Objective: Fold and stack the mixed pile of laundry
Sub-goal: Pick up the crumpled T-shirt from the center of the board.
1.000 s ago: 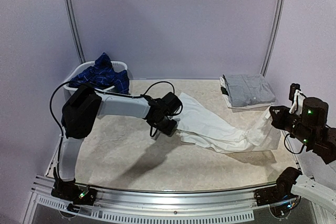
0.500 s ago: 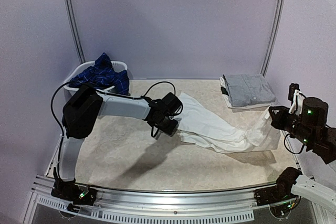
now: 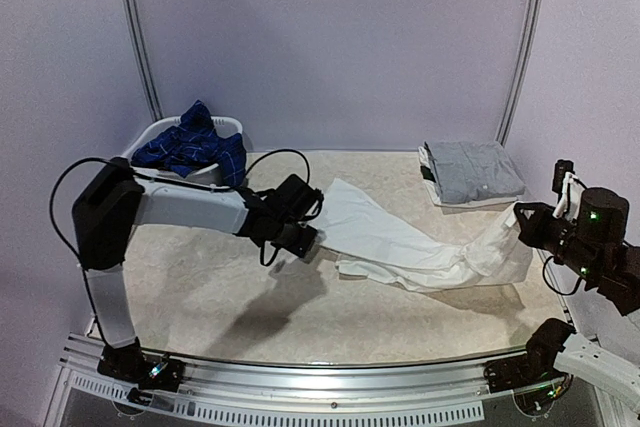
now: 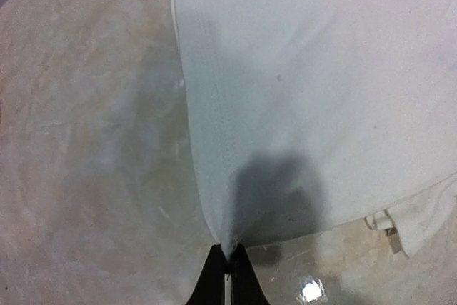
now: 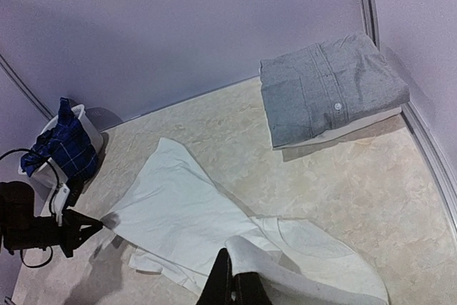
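Observation:
A white garment (image 3: 400, 242) lies stretched across the table between my two grippers. My left gripper (image 3: 306, 240) is shut on its left corner; in the left wrist view the cloth (image 4: 300, 91) fans out from the pinched tips of the gripper (image 4: 229, 261). My right gripper (image 3: 520, 223) is shut on the right end, and that end is lifted and folds over the gripper (image 5: 236, 268) in the right wrist view. A navy plaid shirt (image 3: 190, 147), the rest of the laundry pile, fills the basket.
The white plastic basket (image 3: 225, 126) stands at the back left corner. A folded grey shirt (image 3: 473, 169) sits on a white piece at the back right. Metal rails run along the table's right and near edges.
My left gripper has closed on the garment's corner and moved left toward the basket side, pulling the cloth flatter and longer. The right gripper has stayed put.

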